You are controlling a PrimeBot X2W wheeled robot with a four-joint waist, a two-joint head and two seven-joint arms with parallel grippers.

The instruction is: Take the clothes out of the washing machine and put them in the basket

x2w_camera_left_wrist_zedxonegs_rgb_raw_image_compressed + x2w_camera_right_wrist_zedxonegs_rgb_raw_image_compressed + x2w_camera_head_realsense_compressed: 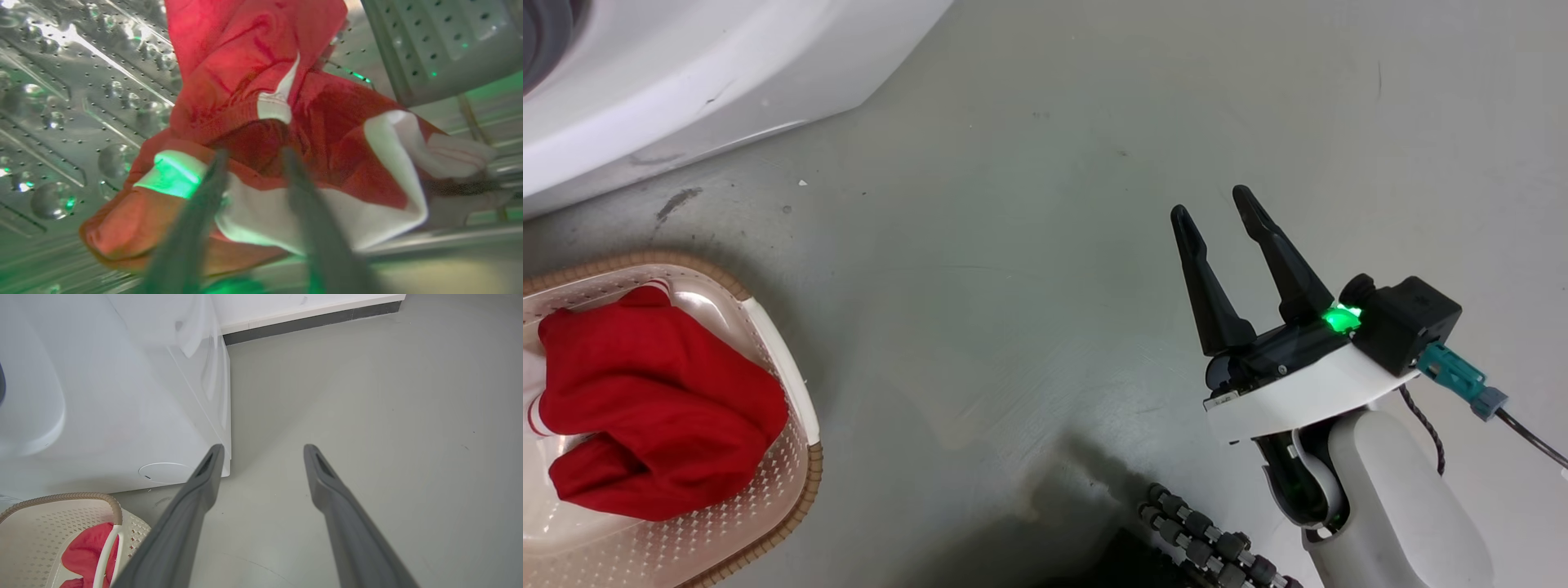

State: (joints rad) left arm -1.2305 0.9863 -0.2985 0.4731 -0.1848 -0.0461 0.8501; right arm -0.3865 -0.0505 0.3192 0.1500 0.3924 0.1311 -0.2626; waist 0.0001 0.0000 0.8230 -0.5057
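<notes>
"Well, how does the left pincer [253,161] stand?"

"Its two fingers are parted a moderate way and blurred, being so close to the lens. The tips sit right at a red garment [245,81] with white trim. No fold shows nipped between them, and whether they touch the cloth I cannot tell."

"And past the tips?"

"The garment lies heaped on the perforated steel drum [81,90]. A pale holed paddle [441,45] rises beyond it to the right."

"The right pincer [1211,204]?"

"Spread wide, holding nothing and touching nothing, it hangs over the bare grey floor [1013,245]. The wrist view gives the same: right pincer [263,449] agape, only floor between its fingers."

"What lies around it?"

"Well apart to its left stands the basket [690,263], with red clothes [654,400] bundled inside. Farther ahead and to the left is the white body of the washing machine [686,82], just beyond the basket."
</notes>
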